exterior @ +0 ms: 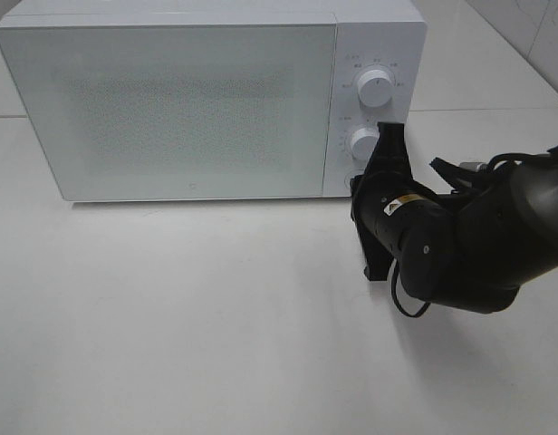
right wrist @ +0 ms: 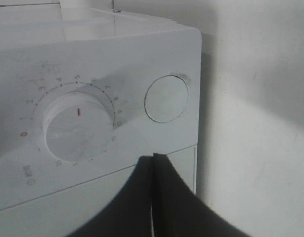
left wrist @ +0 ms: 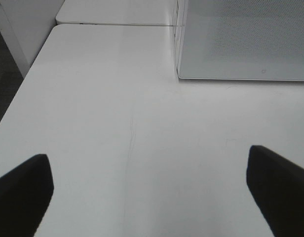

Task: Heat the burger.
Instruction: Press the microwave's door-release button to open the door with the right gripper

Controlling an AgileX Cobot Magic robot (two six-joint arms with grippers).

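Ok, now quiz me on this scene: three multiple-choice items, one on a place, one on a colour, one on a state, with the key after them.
1. Where is the right end effector relative to the microwave?
A. Resting on its top
B. At its control panel, by the lower dial
C. Behind it

2. What colour is the microwave's casing?
A. White
B. Black
C. Red

3. How does its door stand?
A. Swung wide open
B. Taken off
C. Shut

Key:
1 B: the exterior high view shows the dark fingers reaching the panel beside the lower dial, and the right wrist view looks straight at a dial.
2 A: the top, door and panel are all white.
3 C: the door lies flush with the front, with no gap.
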